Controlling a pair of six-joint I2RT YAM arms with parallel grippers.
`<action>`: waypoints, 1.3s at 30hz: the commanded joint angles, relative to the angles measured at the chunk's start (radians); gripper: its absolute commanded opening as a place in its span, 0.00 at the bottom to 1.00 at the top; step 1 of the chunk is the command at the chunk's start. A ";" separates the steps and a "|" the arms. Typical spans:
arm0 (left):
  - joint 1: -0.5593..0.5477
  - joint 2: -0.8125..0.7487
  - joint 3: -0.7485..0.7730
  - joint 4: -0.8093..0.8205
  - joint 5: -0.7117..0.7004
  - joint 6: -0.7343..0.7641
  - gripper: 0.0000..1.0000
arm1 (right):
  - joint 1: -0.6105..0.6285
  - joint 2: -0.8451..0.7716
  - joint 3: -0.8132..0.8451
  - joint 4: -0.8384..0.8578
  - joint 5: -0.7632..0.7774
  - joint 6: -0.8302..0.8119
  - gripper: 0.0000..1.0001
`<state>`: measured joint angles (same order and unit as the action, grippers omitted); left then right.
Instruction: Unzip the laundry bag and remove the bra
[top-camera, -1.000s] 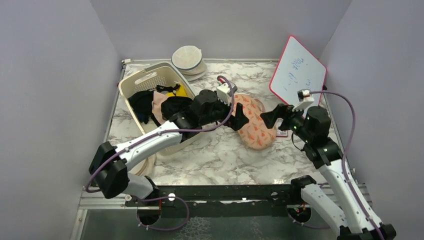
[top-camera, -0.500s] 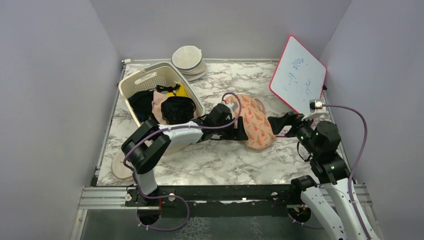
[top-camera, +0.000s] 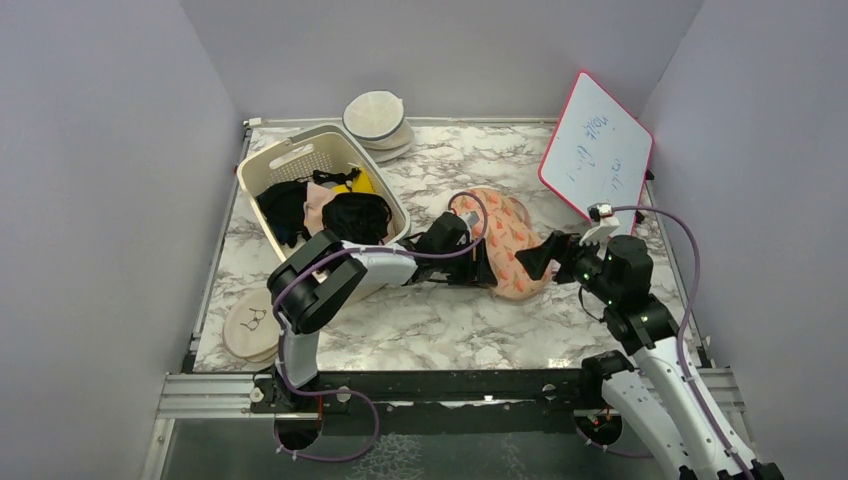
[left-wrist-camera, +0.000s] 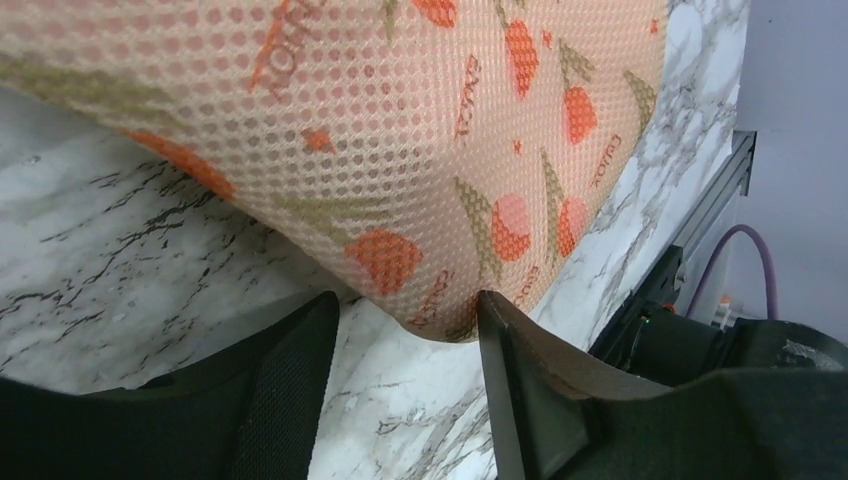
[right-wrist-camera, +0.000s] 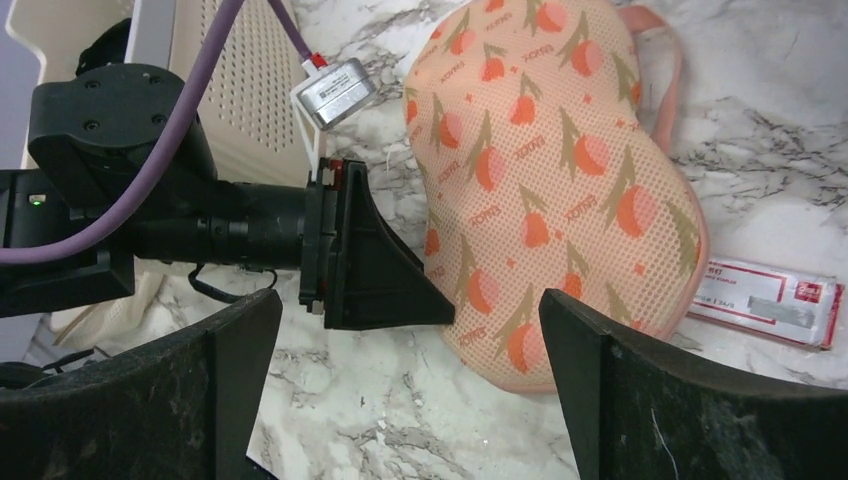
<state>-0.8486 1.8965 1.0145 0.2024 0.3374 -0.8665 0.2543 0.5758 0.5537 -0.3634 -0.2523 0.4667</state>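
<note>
Left gripper (left-wrist-camera: 405, 310) open, low on the table (left-wrist-camera: 120, 220), laundry bag (left-wrist-camera: 400, 130) edge between jaws, unclamped, likely to pin it. Right gripper (right-wrist-camera: 410, 305) wide open, empty, opposite.

Robot lab test cell, plain grey walls (top-camera: 100, 150) on three sides, marble-patterned table (top-camera: 440, 322), two arms (top-camera: 318, 290) bolted to a metal rail (top-camera: 450, 384), handwritten whiteboard (top-camera: 597, 150) propped at the right wall.

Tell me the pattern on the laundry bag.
Peach-orange mesh laundry bag printed with orange-pink tulips on green stems; clearest in the right wrist view.
</note>
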 joint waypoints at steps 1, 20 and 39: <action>-0.002 0.043 0.032 0.016 0.052 0.012 0.41 | 0.000 0.026 -0.029 0.066 -0.080 0.030 1.00; 0.090 -0.157 -0.011 0.052 0.075 0.009 0.00 | 0.000 0.328 -0.169 0.272 -0.210 0.067 0.85; 0.193 -0.237 -0.030 0.050 0.068 -0.035 0.00 | 0.108 0.523 0.094 0.216 -0.109 -0.073 0.86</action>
<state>-0.6735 1.6997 0.9871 0.2310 0.4179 -0.8852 0.2874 1.2057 0.6277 -0.0616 -0.4629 0.4133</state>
